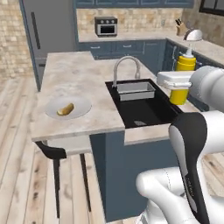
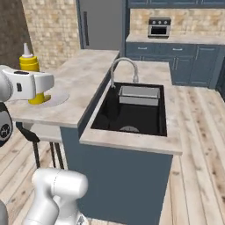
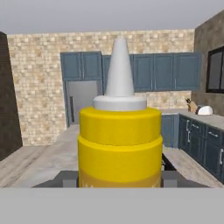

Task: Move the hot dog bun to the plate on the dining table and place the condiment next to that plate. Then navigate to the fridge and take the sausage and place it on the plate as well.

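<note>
Gripper (image 1: 180, 89) clamped on upright yellow condiment bottle (image 1: 183, 74), held above the dining table (image 1: 74, 74) right of the sink (image 1: 142, 105); bun (image 1: 65, 109) lies on plate (image 1: 81, 109), well left of sink.

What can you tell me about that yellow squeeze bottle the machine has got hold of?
The condiment is a bright yellow, plastic-looking squeeze bottle with a ribbed shoulder and a white pointed nozzle cap. It stands upright, clasped around its body by the robot's end effector. In the left base view it is beside the black sink; in the right base view it is over the marbled dining table by the pale plate. Whether its base touches the surface I cannot tell.
</note>
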{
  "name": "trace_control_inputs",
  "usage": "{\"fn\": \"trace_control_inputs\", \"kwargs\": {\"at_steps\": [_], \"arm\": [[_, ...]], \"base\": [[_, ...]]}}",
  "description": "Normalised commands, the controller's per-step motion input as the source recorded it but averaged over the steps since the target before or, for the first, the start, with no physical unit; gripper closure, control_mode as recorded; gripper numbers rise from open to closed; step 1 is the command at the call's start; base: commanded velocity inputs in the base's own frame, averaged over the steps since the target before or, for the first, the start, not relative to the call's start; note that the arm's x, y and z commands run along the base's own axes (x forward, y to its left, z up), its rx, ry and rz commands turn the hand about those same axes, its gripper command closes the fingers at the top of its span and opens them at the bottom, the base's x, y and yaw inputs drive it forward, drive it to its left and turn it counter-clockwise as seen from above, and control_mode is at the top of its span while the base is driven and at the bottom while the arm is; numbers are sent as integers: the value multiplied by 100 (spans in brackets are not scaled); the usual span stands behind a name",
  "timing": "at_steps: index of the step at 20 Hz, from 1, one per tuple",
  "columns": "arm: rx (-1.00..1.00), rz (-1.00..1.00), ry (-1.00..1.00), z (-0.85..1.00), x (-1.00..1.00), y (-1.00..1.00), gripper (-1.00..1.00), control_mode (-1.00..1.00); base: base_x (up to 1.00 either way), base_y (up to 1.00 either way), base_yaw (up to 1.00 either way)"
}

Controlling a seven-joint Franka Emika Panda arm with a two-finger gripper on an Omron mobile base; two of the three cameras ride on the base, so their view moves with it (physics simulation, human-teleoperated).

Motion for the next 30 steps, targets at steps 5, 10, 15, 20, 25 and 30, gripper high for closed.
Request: {"fn": "trace_control_inputs", "kwargs": {"at_steps": [5, 10, 15, 20, 25, 30], "arm": [[0, 0, 0, 0, 0, 0, 100, 100], [0, 0, 0, 0, 0, 0, 100, 100], [0, 0, 0, 0, 0, 0, 100, 100], [0, 0, 0, 0, 0, 0, 100, 100], [0, 0, 0, 0, 0, 0, 100, 100], [0, 0, 0, 0, 0, 0, 100, 100]], "base": [[-5, 86, 36], [19, 91, 5], [29, 100, -12], [32, 100, -27], [36, 100, -41], [42, 98, -51]]}}
